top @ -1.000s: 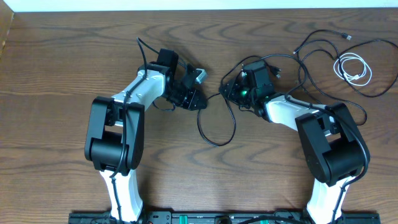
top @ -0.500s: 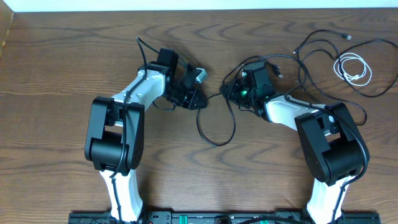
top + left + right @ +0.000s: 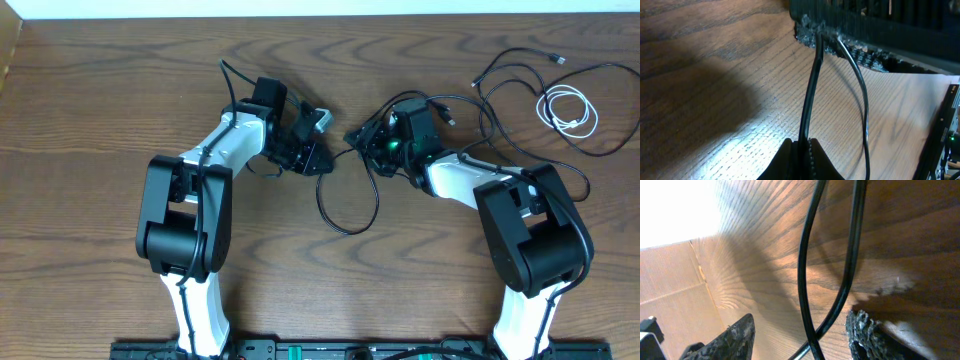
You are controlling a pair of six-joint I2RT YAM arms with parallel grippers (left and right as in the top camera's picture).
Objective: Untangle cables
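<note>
A long black cable [image 3: 350, 205] loops on the wooden table between my two arms. My left gripper [image 3: 320, 162] is shut on one strand of it [image 3: 810, 95], pinched between the fingertips at the bottom of the left wrist view [image 3: 802, 149]. That strand runs straight to my right gripper [image 3: 358, 137], close in front. The right gripper [image 3: 800, 327] stands open, with two black strands [image 3: 850, 255] crossing loosely between its fingers [image 3: 735, 339]. A coiled white cable [image 3: 568, 110] and another black cable [image 3: 520, 72] lie at the far right.
The thin black cords on the arms run down toward the near table edge [image 3: 320, 350]. A pale wall or box side [image 3: 670, 285] shows to the left in the right wrist view. Bare wood spreads over the table's left half [image 3: 90, 120].
The right gripper's jaws have spread apart over the last second, with the black strands between them. The left gripper stays shut on its strand and neither arm has shifted noticeably.
</note>
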